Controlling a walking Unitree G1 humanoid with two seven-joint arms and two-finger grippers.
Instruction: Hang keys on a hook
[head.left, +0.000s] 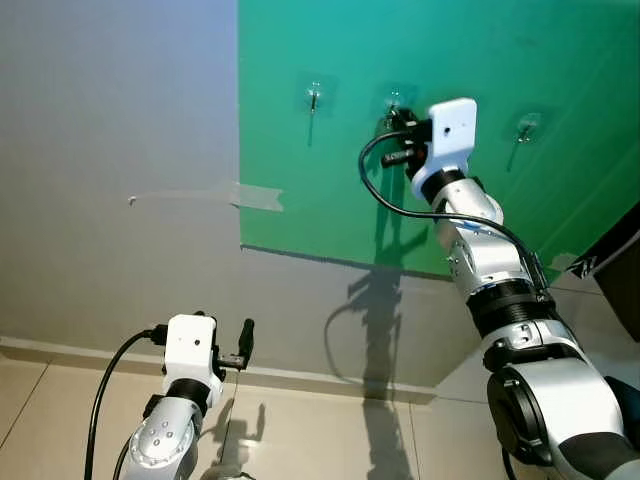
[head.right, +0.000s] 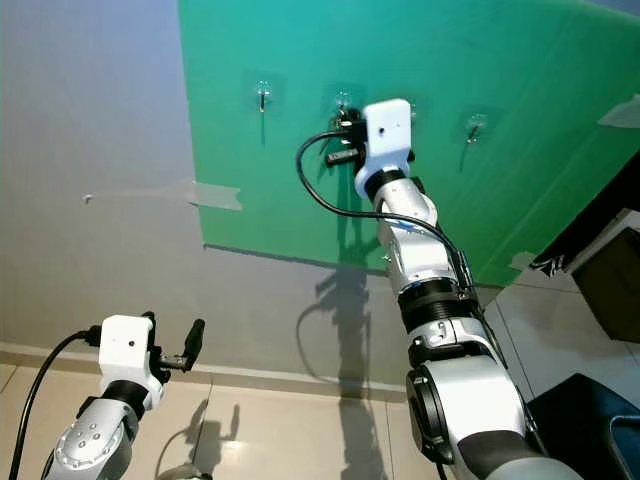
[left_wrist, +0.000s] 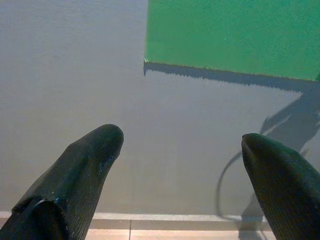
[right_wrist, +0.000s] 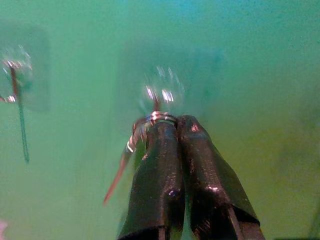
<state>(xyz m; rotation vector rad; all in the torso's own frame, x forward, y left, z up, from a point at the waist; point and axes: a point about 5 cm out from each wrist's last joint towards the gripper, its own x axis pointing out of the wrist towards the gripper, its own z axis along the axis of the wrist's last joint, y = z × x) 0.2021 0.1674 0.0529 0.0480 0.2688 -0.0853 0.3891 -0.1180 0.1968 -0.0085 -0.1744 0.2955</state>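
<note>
Overhead, the right gripper (right_wrist: 172, 125) reaches up, fingers pinched on the key ring (right_wrist: 150, 121) at the middle hook (right_wrist: 159, 95).

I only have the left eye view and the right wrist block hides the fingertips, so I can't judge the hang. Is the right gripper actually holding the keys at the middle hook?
Observer: Yes. In the right wrist view the right gripper is shut on the key ring, just below the middle hook.
Operator: Is the ring over the hook yet?
Observer: Can't tell; the hook is blurred there. The ring sits at the fingertips, with a key dangling beneath it.
Operator: And the left gripper?
Observer: The left gripper is open with nothing between its fingers, facing the grey wall below the green board.
</note>
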